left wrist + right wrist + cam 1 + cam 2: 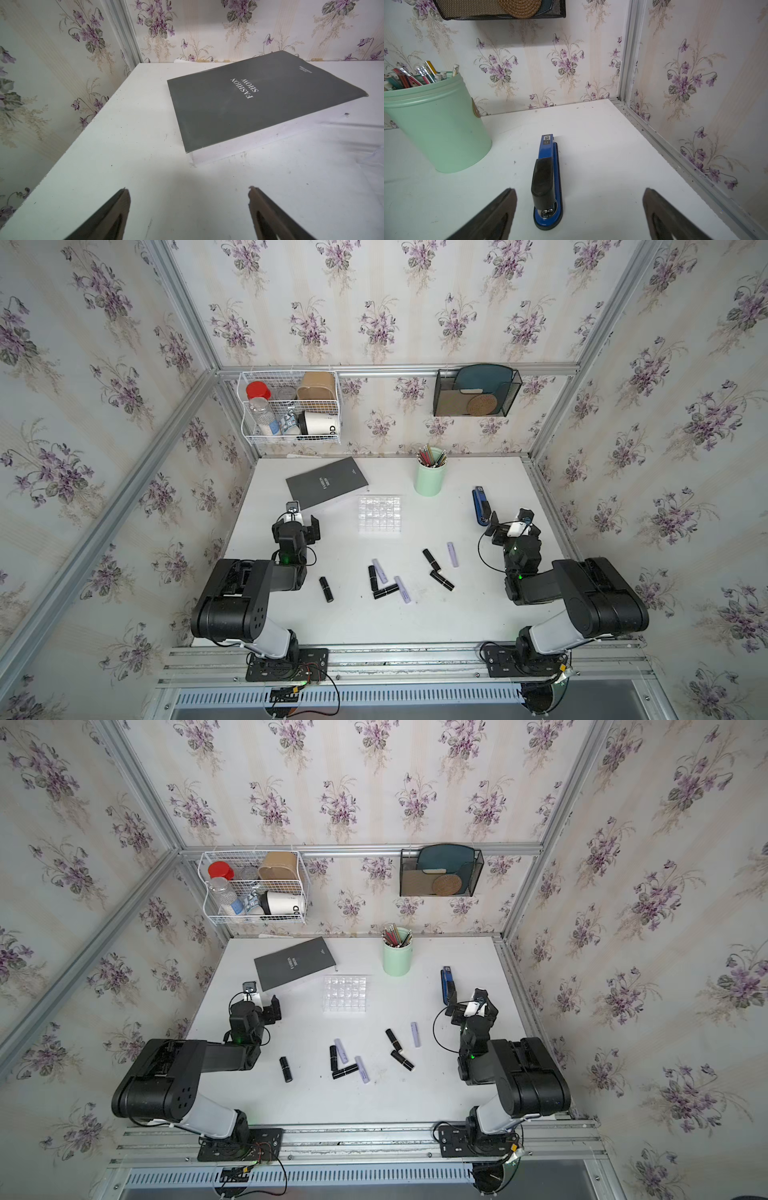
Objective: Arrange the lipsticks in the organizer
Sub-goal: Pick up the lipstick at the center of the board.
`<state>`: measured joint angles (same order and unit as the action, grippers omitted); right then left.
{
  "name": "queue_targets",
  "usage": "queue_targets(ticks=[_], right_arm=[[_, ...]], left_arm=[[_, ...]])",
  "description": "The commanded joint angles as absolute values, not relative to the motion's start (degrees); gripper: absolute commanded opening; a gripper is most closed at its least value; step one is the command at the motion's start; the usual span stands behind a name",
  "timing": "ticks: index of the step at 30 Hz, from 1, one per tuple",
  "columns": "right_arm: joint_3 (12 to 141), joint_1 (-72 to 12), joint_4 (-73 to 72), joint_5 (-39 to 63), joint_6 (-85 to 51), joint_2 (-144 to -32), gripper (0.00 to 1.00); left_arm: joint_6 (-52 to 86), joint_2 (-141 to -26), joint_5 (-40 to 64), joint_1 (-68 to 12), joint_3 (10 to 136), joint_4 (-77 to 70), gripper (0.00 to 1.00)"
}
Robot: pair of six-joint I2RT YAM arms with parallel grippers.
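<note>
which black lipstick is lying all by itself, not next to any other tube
The black lipstick farthest to the robot's left. Nothing lies close to it, while every other black one lies right beside another tube.

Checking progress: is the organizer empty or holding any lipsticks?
Empty: the organizer looks clear throughout; all eight lipsticks lie on the table.
</note>
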<state>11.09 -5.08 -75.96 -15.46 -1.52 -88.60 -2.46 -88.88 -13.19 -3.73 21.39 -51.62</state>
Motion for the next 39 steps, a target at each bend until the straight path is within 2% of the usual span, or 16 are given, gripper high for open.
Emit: queue_targets(ticks=[1, 18, 19, 25, 26, 28, 34, 37, 38, 39], right_arm=[[11.4, -5.1, -77.6, -15.7, -1.6, -88.8, 1.00], [11.1, -5.6, -78.1, -16.6, -1.2, -88.6, 1.00], [11.1, -7.0, -78.2, -20.2, -0.7, -88.2, 1.00], [7.9, -9.0, -83.0, -22.7, 1.6, -85.7, 1.00], [11.8, -11.0, -72.6, -29.3, 1.9, -82.3, 1.00], [20.4, -11.4, -54.5, -28.5, 0.6, -76.6, 1.00], [39.8, -15.6, -17.1, -27.4, -12.8, -68.8, 1.00], [52.9, -14.6, 1.5, -13.0, -23.5, -70.6, 1.00], [56.2, -12.9, 4.4, -5.2, -28.5, -71.3, 1.00], [57.1, -10.0, 2.6, 8.9, -30.0, -71.4, 1.00]], left_arm=[[-2.7, -88.9, -12.8, -3.7, 21.6, -53.9, 0.92], [-2.7, -88.9, -12.7, -3.6, 21.6, -53.7, 0.92], [-3.0, -88.5, -12.9, -3.7, 21.6, -54.0, 1.00], [-5.3, -69.3, -21.8, -9.3, 26.7, -32.8, 0.99], [-4.1, -66.0, -24.5, -9.9, 27.6, -29.5, 0.99], [-2.4, -62.1, -25.8, -10.0, 28.8, -25.2, 0.99], [6.3, -55.5, -21.3, -10.1, 40.8, -0.5, 0.99], [16.8, -54.8, -19.7, -9.8, 50.4, 16.9, 0.99], [19.1, -54.9, -18.1, -9.4, 52.9, 21.3, 0.99], [20.9, -55.1, -15.8, -8.7, 55.0, 24.1, 0.99]])
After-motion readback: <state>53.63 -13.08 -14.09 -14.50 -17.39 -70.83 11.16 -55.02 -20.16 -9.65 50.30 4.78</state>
